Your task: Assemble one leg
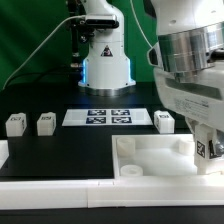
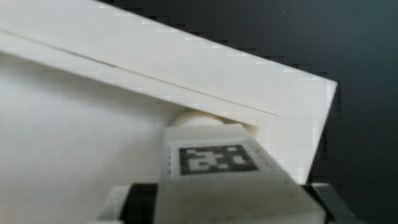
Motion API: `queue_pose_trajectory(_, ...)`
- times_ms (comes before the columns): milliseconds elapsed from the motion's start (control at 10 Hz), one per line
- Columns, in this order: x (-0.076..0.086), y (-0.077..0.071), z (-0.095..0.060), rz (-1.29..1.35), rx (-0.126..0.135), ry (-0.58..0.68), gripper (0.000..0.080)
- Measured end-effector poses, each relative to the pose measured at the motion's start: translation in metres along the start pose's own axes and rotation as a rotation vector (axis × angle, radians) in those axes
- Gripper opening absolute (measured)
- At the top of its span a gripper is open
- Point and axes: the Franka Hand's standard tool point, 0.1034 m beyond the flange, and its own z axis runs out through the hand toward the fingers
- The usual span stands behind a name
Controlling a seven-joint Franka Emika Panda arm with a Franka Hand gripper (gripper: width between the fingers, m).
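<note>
- We see the gripper (image 2: 215, 200) clenched on the leg (image 2: 217, 158), keeping it upright for insertion.
- The leg sits at the tabletop (image 1: 150, 160) corner, near the bench's front edge.
- Three spare legs (image 1: 45, 123) wait farther back.

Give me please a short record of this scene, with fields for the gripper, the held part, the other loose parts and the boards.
gripper: low over the tabletop, at the exterior view's right, shut on a leg
held leg: tagged, its tip at the tabletop's edge
tabletop: large white tray in front
loose legs: three behind, at and
marker board: flat, between the loose legs
</note>
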Motion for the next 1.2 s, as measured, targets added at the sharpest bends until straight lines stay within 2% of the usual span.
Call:
queue_pose_trajectory(100, -0.0011, -0.0002, 0.0004, 0.033, 0.006, 0.003, 0.0292)
queue_pose_trajectory(200, -0.0004, 0.0000, 0.0007, -0.006, 0.005, 0.003, 0.0378)
queue_pose_trajectory(300, -0.0004, 0.0002, 0.0010, -0.043, 0.005, 0.003, 0.0378)
queue_pose_trajectory(400, -0.0010, 0.0005, 0.0014, -0.048, 0.004, 0.003, 0.0553)
queue_pose_trajectory(500, -0.0026, 0.0019, 0.0027, -0.126, 0.001, 0.003, 0.0629)
queue_pose_trajectory(700, -0.0025, 0.0026, 0.0035, -0.503, -0.012, 0.023, 0.0643)
queue_pose_trajectory(800, -0.0080, 0.0010, 0.0028, -0.733, -0.024, 0.056, 0.0648)
queue_pose_trajectory(1100, -0.0022, 0.0013, 0.0040, -1.020, -0.038, 0.060, 0.0649)
queue_pose_trajectory(1200, -0.0051, -0.0015, 0.0036, -1.273, -0.058, 0.093, 0.0649)
